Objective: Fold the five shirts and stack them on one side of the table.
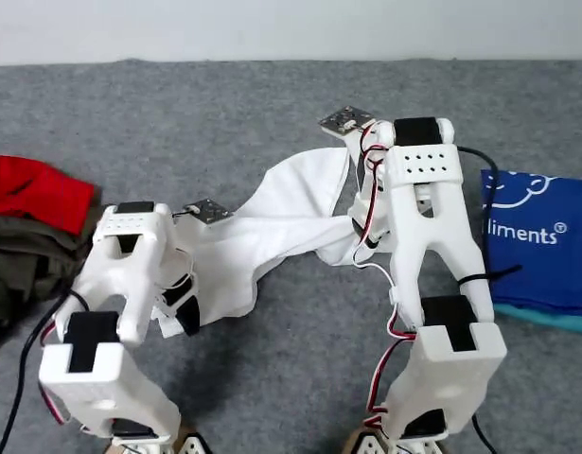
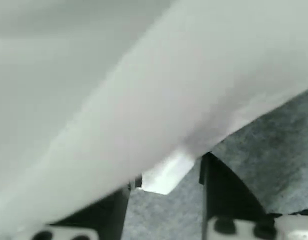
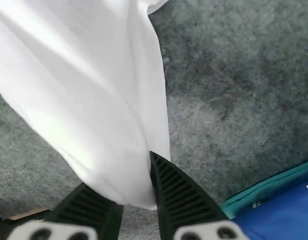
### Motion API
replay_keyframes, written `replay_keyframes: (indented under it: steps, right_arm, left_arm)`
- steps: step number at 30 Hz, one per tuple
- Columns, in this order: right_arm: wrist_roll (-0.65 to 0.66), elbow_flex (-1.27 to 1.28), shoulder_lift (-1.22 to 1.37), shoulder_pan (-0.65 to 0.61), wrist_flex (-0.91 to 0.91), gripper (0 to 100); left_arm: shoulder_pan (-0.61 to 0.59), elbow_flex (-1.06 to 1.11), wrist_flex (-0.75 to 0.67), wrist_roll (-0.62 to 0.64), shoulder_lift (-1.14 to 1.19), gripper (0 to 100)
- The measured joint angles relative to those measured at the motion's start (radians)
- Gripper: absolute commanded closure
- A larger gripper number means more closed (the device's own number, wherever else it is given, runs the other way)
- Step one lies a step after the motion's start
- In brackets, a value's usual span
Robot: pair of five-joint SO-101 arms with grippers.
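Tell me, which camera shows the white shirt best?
The high view takes in the white shirt end to end. Wrist views catch close cloth patches by the left end effector and right end effector.

Table [image 1: 272, 104] is lit evenly from above; soft shadows are cast by arms [image 1: 111, 312]; shirt [image 3: 83, 90] is near-overexposed in R wrist view.

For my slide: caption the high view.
White shirt spans both arms; red and olive shirts one side, blue shirt the other.
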Motion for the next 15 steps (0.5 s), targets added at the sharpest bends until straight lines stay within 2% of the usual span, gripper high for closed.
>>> replay_keyframes:
  steps: [7,15]
  right_arm:
    - [0.000,0.000,0.000,0.000,0.008,98.9]
    - [0.000,0.000,-0.094,0.000,0.017,98.9]
  left_arm:
    - [0.005,-0.083,0.023,0.000,0.101,99]
    - [0.014,-0.100,0.055,0.020,0.032,99]
